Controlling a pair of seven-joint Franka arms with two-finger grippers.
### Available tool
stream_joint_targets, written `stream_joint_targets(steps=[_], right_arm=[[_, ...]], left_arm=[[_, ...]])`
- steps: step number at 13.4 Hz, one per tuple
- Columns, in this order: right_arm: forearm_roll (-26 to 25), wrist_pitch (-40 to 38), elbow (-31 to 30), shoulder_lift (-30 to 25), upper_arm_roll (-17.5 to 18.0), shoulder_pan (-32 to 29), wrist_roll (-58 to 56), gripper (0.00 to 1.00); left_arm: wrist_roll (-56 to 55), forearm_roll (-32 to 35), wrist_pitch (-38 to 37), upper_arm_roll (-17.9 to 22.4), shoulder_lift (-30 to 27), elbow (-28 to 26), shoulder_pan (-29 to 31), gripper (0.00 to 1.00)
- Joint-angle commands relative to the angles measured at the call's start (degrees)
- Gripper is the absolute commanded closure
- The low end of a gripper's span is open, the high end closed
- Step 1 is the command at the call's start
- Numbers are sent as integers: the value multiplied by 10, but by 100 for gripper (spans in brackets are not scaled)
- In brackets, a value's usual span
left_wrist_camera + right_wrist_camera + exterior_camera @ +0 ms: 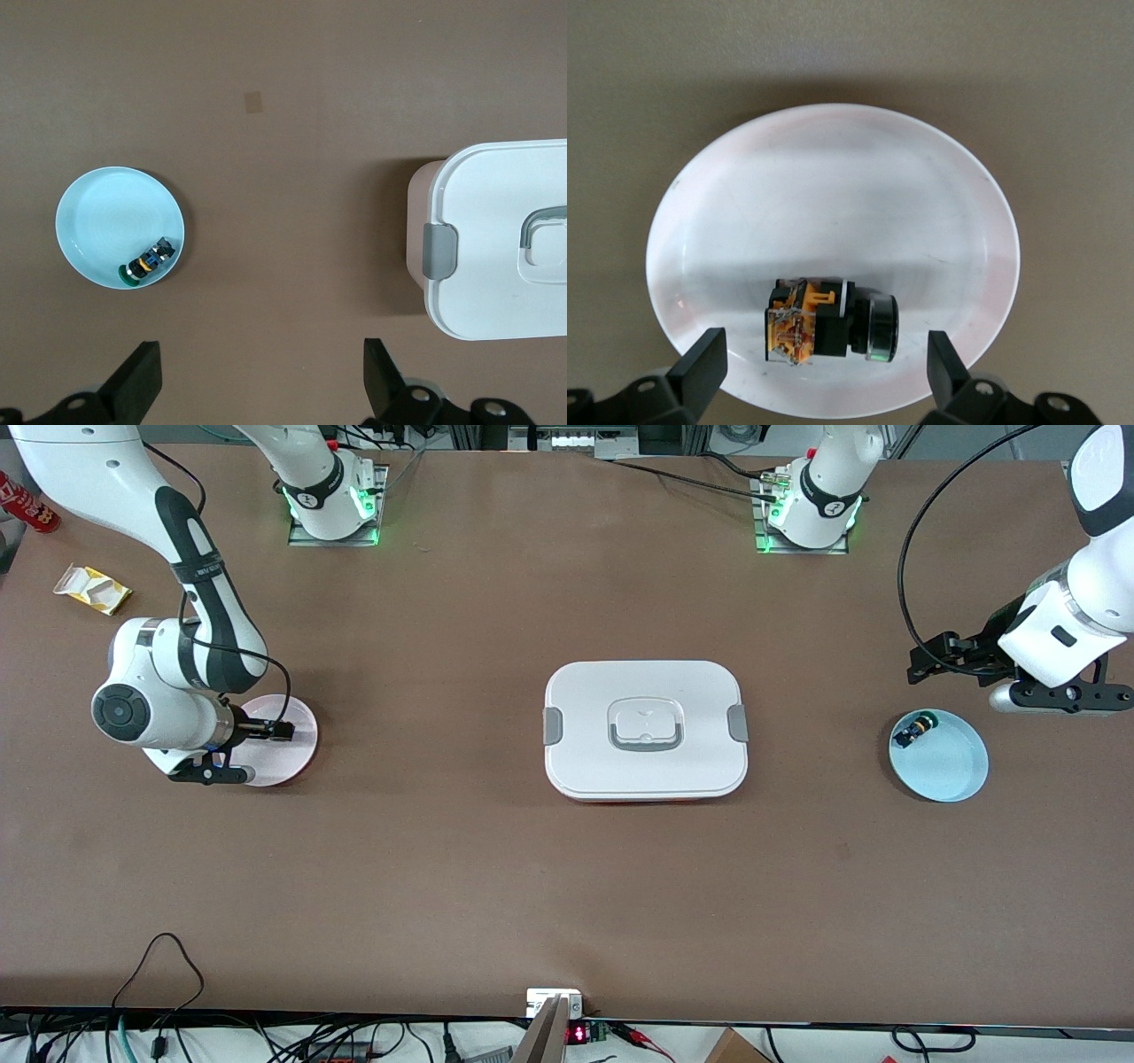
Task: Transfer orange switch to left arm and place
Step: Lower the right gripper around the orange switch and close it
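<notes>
The orange switch (824,320) lies on its side on a pale pink plate (833,177) at the right arm's end of the table. My right gripper (824,345) is open, low over that plate, with one finger at each end of the switch and not touching it. In the front view the right gripper (266,731) hides the switch on the plate (299,757). The white box (585,766) sits mid-table and shows in the left wrist view (496,292). My left gripper (926,664) is open and empty, up over the table beside a light blue plate (952,771).
The light blue plate (102,212) holds a small black switch with blue and green parts (149,261). A yellow packet (91,589) and a red can (27,505) lie near the right arm's corner. Cables hang along the table edge nearest the front camera.
</notes>
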Motion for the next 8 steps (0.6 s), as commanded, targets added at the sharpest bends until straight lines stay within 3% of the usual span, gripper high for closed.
stream_joint_targets(steps=[1,8], right_arm=[[-11,13,-11,7,4,-3,11,0],[-11,18,-12,17,4,-14,12,0]], left_arm=[[-9,9,-13,-1,9,19,-1,0],[-9,9,-13,-2,9,19,-1,0]])
